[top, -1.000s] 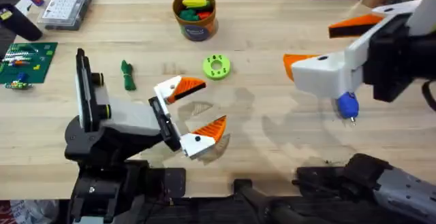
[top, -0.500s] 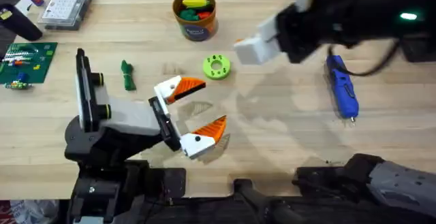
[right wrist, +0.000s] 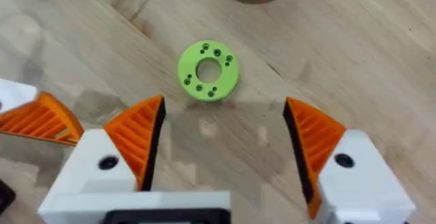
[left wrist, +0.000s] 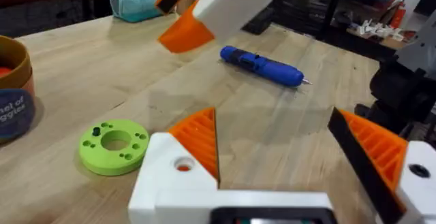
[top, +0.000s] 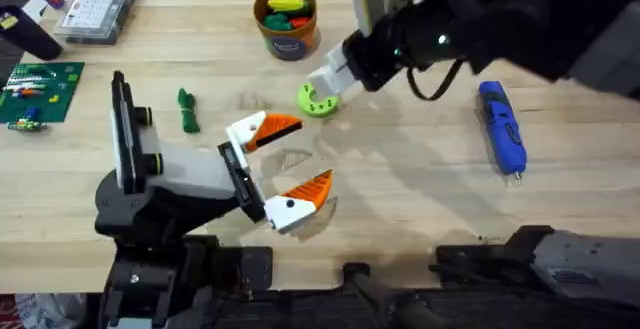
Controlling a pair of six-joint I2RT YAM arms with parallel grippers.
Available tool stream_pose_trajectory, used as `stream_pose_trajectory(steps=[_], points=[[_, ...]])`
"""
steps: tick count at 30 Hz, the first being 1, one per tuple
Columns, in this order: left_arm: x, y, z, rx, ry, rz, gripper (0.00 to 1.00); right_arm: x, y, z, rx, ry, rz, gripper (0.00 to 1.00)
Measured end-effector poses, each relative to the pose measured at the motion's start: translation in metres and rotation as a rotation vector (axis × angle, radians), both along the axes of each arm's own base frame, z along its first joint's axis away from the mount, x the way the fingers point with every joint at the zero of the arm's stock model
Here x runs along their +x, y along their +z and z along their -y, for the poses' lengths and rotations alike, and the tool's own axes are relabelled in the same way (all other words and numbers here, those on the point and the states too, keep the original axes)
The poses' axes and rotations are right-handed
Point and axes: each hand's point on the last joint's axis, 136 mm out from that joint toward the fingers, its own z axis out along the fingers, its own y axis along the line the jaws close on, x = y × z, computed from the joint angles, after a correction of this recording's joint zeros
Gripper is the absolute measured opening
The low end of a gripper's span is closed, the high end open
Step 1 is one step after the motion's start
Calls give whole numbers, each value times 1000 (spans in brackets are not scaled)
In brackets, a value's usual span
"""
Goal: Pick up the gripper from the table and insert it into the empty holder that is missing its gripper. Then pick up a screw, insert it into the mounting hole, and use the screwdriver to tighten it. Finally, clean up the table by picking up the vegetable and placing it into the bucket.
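Holding in bucket (top: pixel 287 29): yellow and red toy foods.
Green disc (top: pixel 318 99): flat on counter (top: pixel 400 199), just below bucket, bare wood around it.
Right gripper (right wrist: pixel 221 149): spread wide, empty, above disc.
Left gripper (top: pixel 290 159): released, empty, near disc.
Screwdriver (top: pixel 502 139): lying apart, right side.
Vegetable (top: pixel 187 110): left of disc.

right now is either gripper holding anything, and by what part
Nothing is held. The right gripper is open above the green gripper disc, not touching it; the left gripper is open and empty.
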Motion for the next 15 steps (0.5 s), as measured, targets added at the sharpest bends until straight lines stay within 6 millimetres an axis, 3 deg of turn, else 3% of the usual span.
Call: stream_pose_trajectory(steps=[8,15], points=[[0,0,0,0,0,0,990,8,-33,-6,16,5,29,995],[0,0,0,0,0,0,990,27,-74,-22,-12,16,9,995]])
